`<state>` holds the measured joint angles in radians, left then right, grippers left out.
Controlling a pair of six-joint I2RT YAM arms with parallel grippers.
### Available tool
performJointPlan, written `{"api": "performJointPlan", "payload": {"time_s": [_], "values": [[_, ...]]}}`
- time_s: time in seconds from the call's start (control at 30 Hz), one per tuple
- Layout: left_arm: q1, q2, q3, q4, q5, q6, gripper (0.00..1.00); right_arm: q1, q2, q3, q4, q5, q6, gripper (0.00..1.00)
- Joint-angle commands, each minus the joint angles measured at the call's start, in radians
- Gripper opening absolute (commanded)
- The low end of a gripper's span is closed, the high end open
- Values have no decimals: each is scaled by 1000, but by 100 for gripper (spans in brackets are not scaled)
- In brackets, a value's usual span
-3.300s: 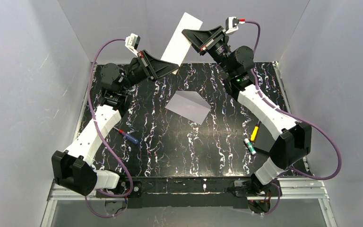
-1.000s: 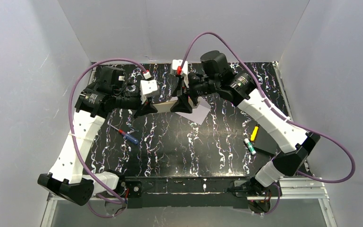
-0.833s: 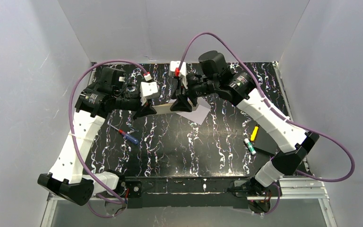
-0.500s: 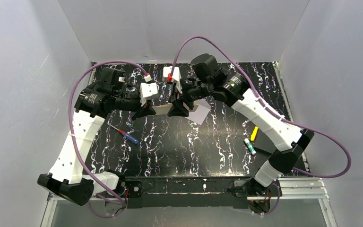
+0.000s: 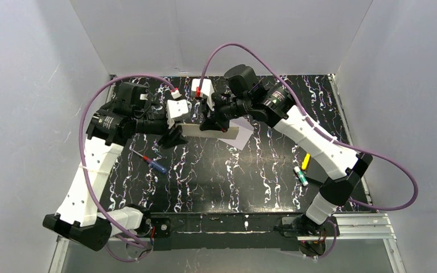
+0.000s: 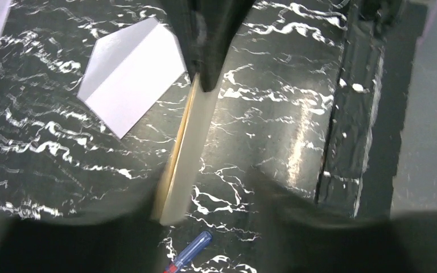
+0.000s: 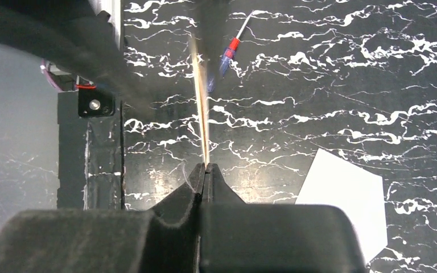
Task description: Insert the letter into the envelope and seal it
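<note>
The letter (image 5: 203, 132), cream with a tan edge, hangs nearly edge-on high above the marbled table between both grippers. My right gripper (image 5: 210, 124) is shut on its long edge near the middle; in the right wrist view the closed jaws (image 7: 206, 168) pinch the thin sheet (image 7: 200, 85). My left gripper (image 5: 174, 137) stands open at the letter's left end; the sheet's end (image 6: 170, 199) lies beside the left finger, unpinched. The pale lavender envelope (image 5: 239, 134) lies flat on the table, flap open, right behind the right gripper, also in the wrist views (image 6: 130, 74) (image 7: 347, 199).
A blue-and-red screwdriver (image 5: 152, 164) lies left of centre, below the left gripper. A yellow marker (image 5: 306, 160), a green-and-white tube (image 5: 301, 176) and a flat black rectangle (image 5: 320, 170) sit at the right. Grey walls enclose the table on three sides.
The right gripper has closed on the letter's long edge near the middle. The left gripper has let go of the letter, opened, and backed slightly left. Both arms shifted a little leftward.
</note>
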<state>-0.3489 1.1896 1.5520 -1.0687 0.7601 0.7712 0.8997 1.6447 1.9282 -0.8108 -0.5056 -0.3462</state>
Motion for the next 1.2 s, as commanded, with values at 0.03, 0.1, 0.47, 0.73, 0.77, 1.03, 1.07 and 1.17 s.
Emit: {"api": "performJointPlan", "payload": {"time_s": [0.03,0.1,0.47,0.73,0.77,1.03,1.07,1.17], "values": [[-3,-95,-56,212,-195,-254,86,4,-28,20,36,120,29,1],[-3,-133,-103,300,-247,-290,98,-5,-35,-13,49,200,53,1],[-1,-73,-292,559,-321,-922,98,-425,50,-374,475,548,390,1],[2,88,-465,729,-407,-1338,91,-480,327,-321,590,623,230,1],[3,118,-457,719,-423,-1344,92,-483,358,-303,596,613,225,1],[17,409,-333,675,-408,-1373,91,-495,399,-317,536,430,184,1],[17,438,-329,682,-408,-1381,90,-495,376,-338,527,415,198,1],[17,521,-304,698,-402,-1391,89,-493,317,-409,501,390,271,1]]}}
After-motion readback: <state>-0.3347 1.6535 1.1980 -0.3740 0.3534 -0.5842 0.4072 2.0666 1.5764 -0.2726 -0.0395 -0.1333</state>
